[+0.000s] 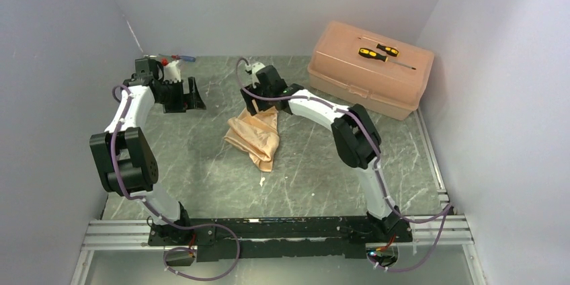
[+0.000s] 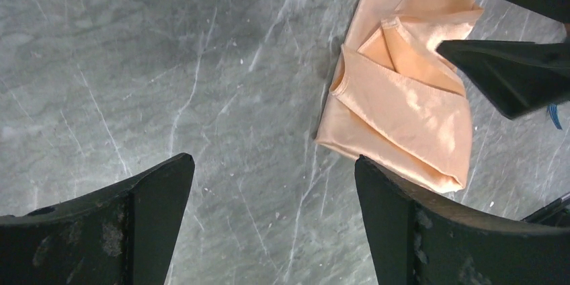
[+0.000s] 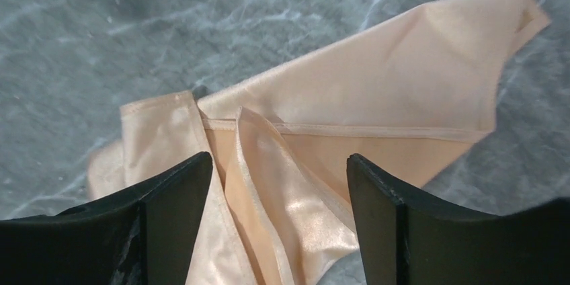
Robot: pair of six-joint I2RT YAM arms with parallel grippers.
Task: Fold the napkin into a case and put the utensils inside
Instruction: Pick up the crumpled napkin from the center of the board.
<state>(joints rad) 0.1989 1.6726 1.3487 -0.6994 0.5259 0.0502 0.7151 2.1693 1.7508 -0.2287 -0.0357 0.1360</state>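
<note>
The peach-orange napkin (image 1: 255, 138) lies mid-table in a loose, uneven fold with overlapping flaps, not a neat case. My right gripper (image 1: 253, 107) hangs over its far end. In the right wrist view it (image 3: 279, 158) is open and straddles a raised shiny fold of the napkin (image 3: 376, 90) without pinching it. My left gripper (image 1: 191, 93) is open over bare table to the left of the cloth. In the left wrist view it (image 2: 272, 160) holds nothing, and the napkin (image 2: 403, 113) lies by its right finger. The utensils are out of view.
A hard pink plastic box (image 1: 370, 80) stands at the back right with two yellow-and-black screwdrivers (image 1: 378, 51) on its lid. A red-and-blue screwdriver (image 1: 180, 59) lies at the back left behind the left wrist. A small white scrap (image 1: 262, 181) lies near the napkin's near end.
</note>
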